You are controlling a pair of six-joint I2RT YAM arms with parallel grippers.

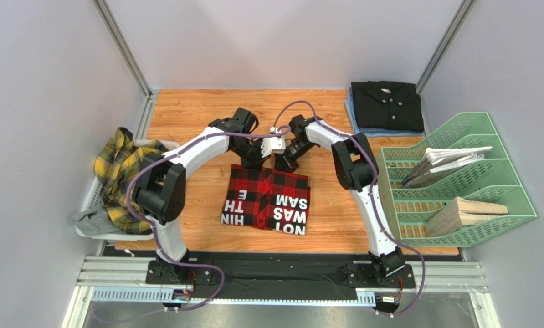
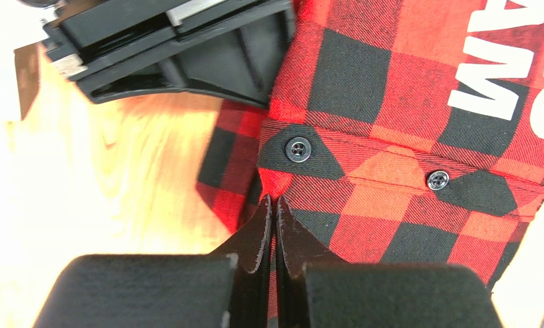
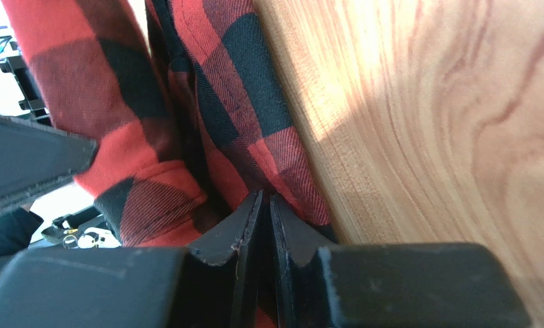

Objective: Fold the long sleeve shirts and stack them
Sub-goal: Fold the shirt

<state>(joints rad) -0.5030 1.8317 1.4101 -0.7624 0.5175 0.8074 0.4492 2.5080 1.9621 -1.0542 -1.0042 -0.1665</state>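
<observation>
Pale grey walls (image 1: 275,41) around wooden tabletop (image 1: 186,113)

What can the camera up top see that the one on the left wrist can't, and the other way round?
Only the top view: the folded black shirt at the far right, the yellow plaid shirt heaped at the left, and the green rack. Only the left wrist view: two dark buttons, and the left gripper shut above the cloth. Both: the red check shirt with white letters, lying on the wooden table.

Top view evenly bright and sharp; wrist views glare white on the table (image 2: 83,178), softly blurred there
</observation>
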